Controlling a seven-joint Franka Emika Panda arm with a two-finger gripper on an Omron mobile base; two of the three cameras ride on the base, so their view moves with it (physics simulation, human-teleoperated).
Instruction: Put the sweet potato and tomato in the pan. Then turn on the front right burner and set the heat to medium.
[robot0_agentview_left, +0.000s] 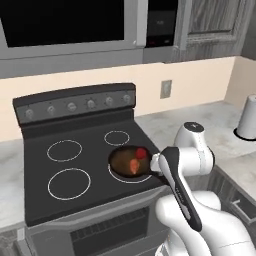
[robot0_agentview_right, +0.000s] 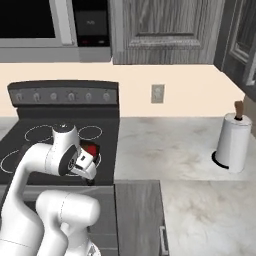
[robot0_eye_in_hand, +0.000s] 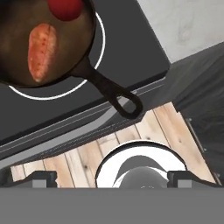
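One sweet potato (robot0_eye_in_hand: 42, 50) and one tomato (robot0_eye_in_hand: 65, 8) lie inside one round cast-iron pan (robot0_eye_in_hand: 13, 26), which sits on the front right burner (robot0_eye_in_hand: 99, 52), a thin white ring on black glass. The tapered orange lump and glossy red ball are just beside each other. The tool (robot0_eye_in_hand: 111, 179) hangs released and empty, off the stove's front edge past the pan's straight black handle, over a wood floor (robot0_eye_in_hand: 87, 153).
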